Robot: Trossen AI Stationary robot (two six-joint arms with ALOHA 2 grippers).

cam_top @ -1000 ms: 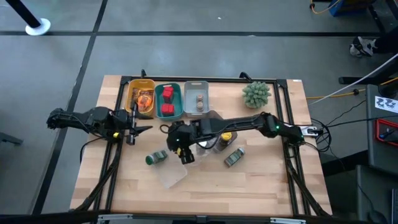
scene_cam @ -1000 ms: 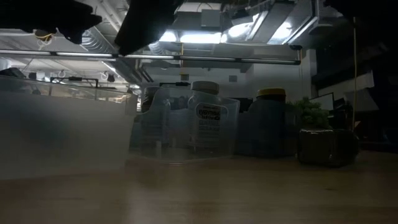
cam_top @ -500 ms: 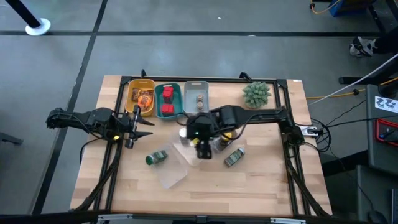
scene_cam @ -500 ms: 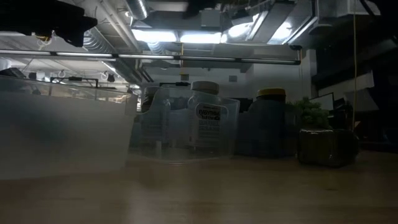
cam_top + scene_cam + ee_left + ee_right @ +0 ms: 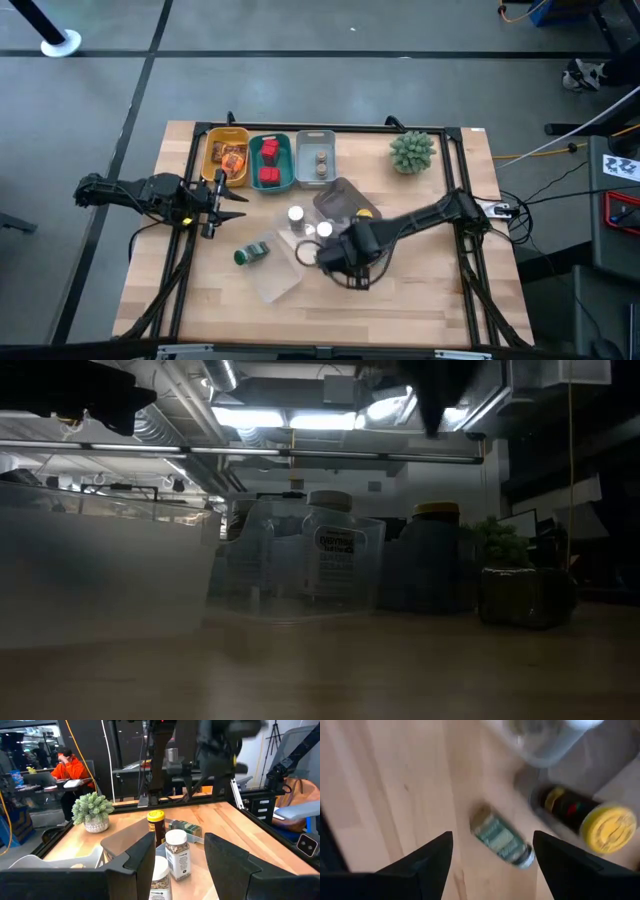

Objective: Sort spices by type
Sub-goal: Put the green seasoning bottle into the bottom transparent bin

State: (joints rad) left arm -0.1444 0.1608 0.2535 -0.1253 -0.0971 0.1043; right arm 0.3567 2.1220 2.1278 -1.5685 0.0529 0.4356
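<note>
Orange packets (image 5: 231, 158), red cubes (image 5: 268, 163) and tiny jars (image 5: 321, 160) are already binned, white-capped bottles (image 5: 309, 223) sit in a clear tray, one green-labelled jar (image 5: 252, 253) lies loose, another (image 5: 501, 841) is under the right gripper (image 5: 492, 851), open and empty.

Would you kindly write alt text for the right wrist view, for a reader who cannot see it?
The right hand, open and empty, hovers over a green-labelled jar lying on its side on the wooden table. Beside it stands a dark jar with a yellow lid, seen from above.
</note>
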